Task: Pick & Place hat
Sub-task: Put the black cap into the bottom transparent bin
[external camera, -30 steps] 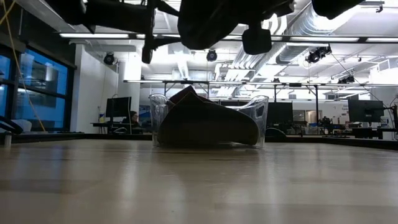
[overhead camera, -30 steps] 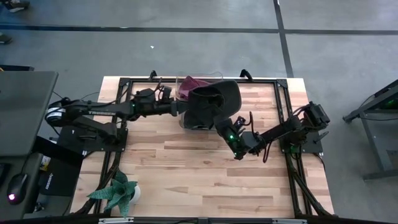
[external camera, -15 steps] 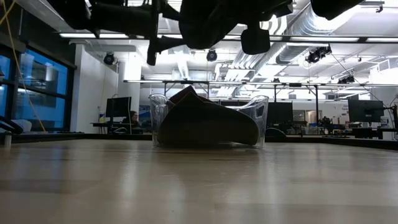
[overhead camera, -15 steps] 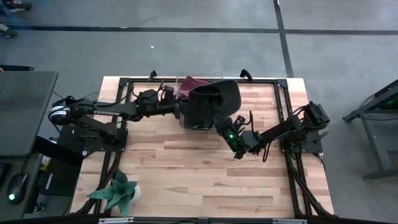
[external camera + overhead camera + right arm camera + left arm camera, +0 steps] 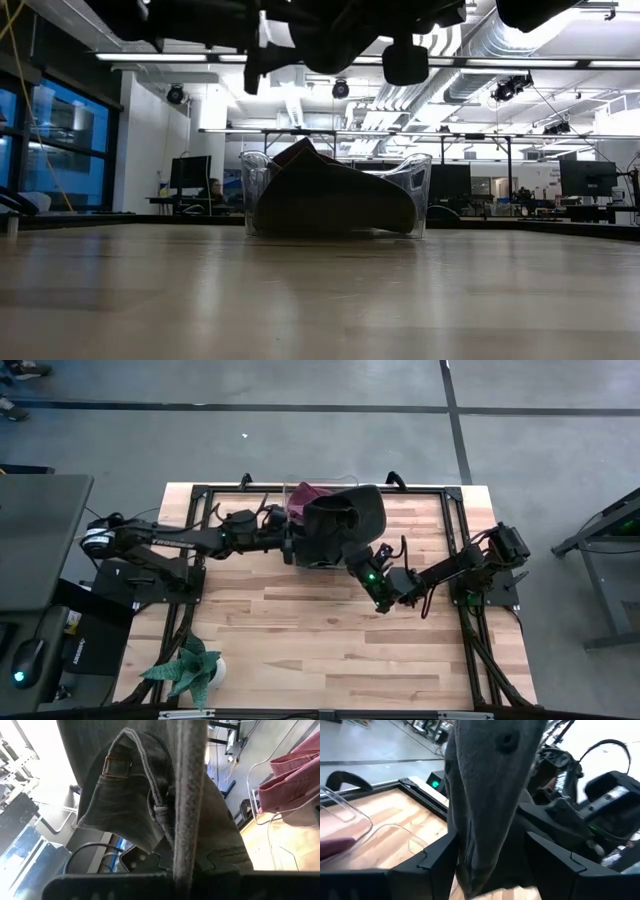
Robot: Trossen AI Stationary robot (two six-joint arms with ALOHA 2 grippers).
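Right gripper [image 5: 352, 557] fingers clamp the dark denim hat [image 5: 340, 525] aloft; left gripper [image 5: 490, 855] fingers open, straddling its fabric.

Clear bin [image 5: 335, 195] on table [image 5: 320, 290], dark red hat [image 5: 330, 195] inside; arms overhead, office behind.
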